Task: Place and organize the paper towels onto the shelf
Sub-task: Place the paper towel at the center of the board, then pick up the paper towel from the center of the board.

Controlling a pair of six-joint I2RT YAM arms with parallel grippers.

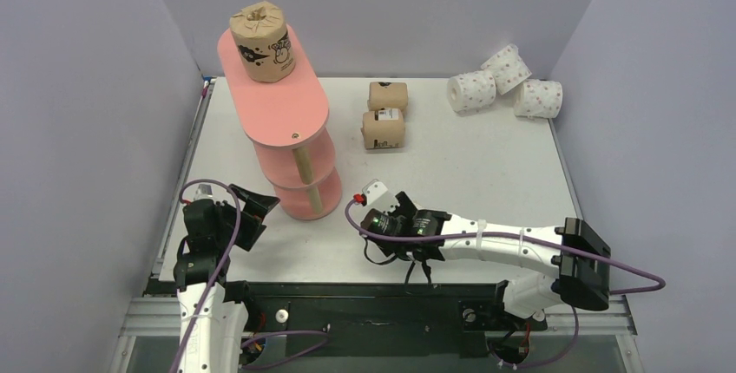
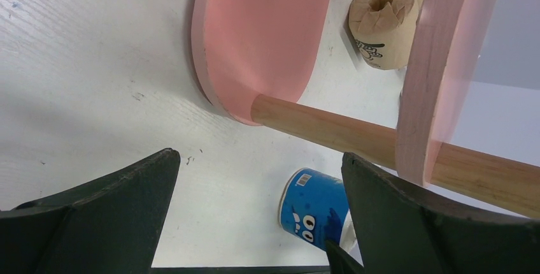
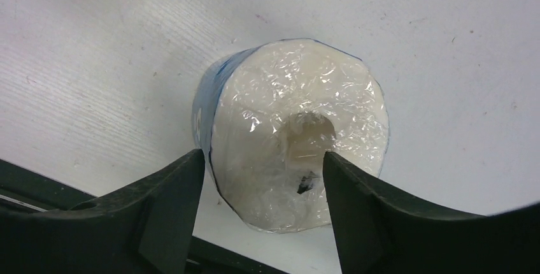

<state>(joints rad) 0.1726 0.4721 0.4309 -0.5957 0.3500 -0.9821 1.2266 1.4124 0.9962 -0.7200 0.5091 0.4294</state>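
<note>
Salmon-pink, the shelf [image 1: 279, 106] stands in the upper left of the top view with one brown roll [image 1: 260, 42] upright on its highest board. As far as the pictures show, that is the only roll put away.

Two more brown rolls [image 1: 384, 113] lie on the white table [image 1: 486, 182] at centre top. The three pink-dotted white rolls [image 1: 506, 85] are bunched in the upper right corner. By that count the job looks barely begun, with most of the towels yet to be shelved and sorted.

From above, the lower boards are only partly hidden under the top one and no blue roll can be made out. The wrist views fill that in. In the right wrist view, a blue roll [image 3: 299, 127] sits at frame centre on the table, its white wrapped end facing the lens. The right gripper [image 3: 264, 156] has its fingers apart in front of that end — not clamped on it, as best I can judge.

The left wrist view looks in under the shelf. The visible stretch of the lowest board is bare, and a wooden post [image 2: 331, 130] crosses mid-frame. A blue roll shows at bottom centre, possibly the same one.

The left gripper [image 2: 260, 156] is spread wide near the shelf's foot — nothing between its fingers.
</note>
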